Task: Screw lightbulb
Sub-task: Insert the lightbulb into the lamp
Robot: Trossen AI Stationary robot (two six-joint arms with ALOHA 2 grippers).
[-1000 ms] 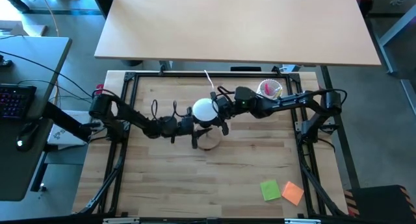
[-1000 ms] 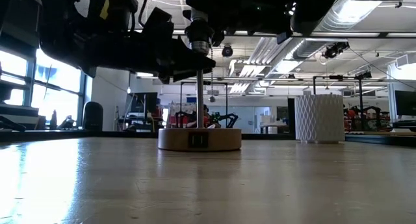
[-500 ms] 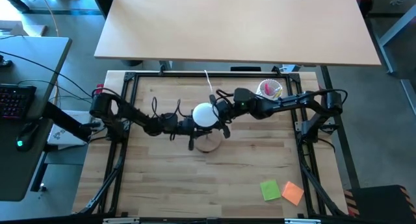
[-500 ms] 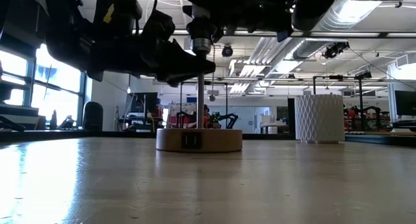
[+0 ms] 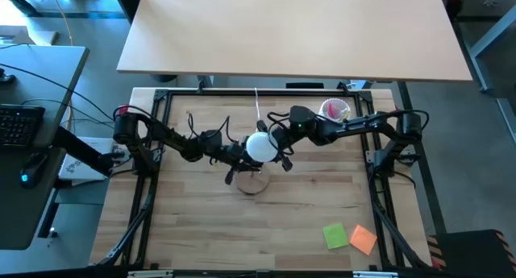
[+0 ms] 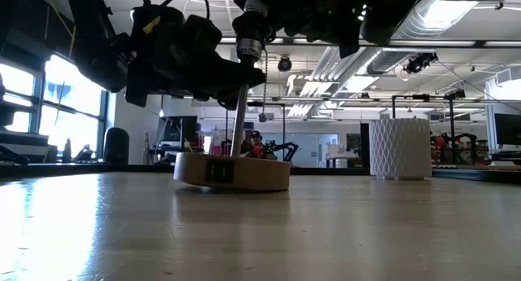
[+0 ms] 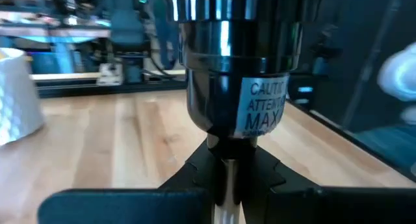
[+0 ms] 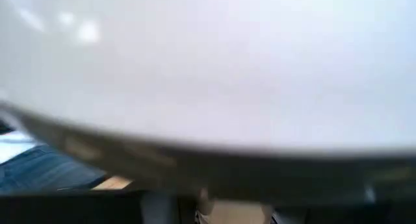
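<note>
Lightbulb [image 5: 259, 146] — right tool [image 5: 272, 147] gripping, left tool [image 5: 236, 161] clamped below

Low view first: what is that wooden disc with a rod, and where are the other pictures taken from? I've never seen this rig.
That disc is a lamp base sitting tilted on the table, seen from table height. Its rod carries a black socket.

The high view looks straight down on two dark robot arms. The left gripper is closed on the rod just below the socket, as its wrist camera shows. The right gripper holds the lightbulb over the socket, and the white filling its wrist camera is that bulb.

Also on the table are a white cup and two sticky notes.
</note>
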